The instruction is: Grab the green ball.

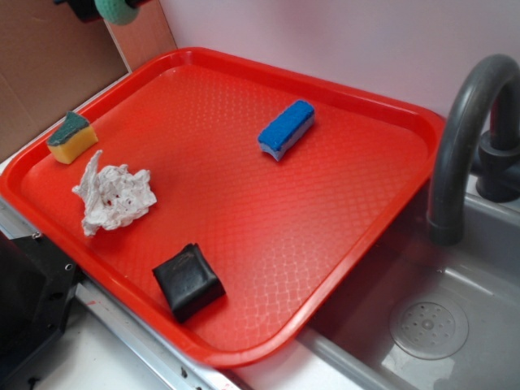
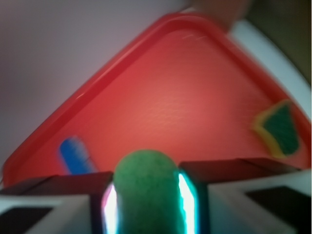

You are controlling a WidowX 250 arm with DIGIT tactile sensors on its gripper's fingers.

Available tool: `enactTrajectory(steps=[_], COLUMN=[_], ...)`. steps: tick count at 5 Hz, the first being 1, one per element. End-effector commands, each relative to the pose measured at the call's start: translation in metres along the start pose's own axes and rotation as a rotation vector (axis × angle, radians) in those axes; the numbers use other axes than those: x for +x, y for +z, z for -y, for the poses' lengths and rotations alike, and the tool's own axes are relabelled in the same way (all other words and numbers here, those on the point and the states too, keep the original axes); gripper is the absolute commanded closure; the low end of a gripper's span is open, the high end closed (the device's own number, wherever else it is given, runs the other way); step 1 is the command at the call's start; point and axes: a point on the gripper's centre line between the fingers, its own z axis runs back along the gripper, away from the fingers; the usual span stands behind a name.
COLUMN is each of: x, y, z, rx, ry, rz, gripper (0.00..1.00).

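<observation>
The green ball (image 2: 146,192) sits squeezed between my two fingers in the wrist view. My gripper (image 2: 146,200) is shut on it and holds it high above the red tray (image 2: 161,112). In the exterior view the ball (image 1: 119,10) and the gripper (image 1: 114,6) show only at the top left edge, above the tray's far left corner; most of the arm is out of frame.
On the red tray (image 1: 341,244) lie a yellow sponge wedge with a dark green top (image 1: 71,136), a crumpled white paper (image 1: 114,195), a black square pad (image 1: 188,280) and a blue sponge (image 1: 287,128). A grey sink (image 1: 431,325) and faucet (image 1: 463,130) stand at the right.
</observation>
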Motion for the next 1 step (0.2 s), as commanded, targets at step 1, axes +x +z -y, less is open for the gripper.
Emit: enactTrajectory(steps=[1], x=[-0.0018], y=[0.0358], z=[-0.0156], rx=[-0.085], ry=[-0.283], rz=[-0.006], gripper=[1.0])
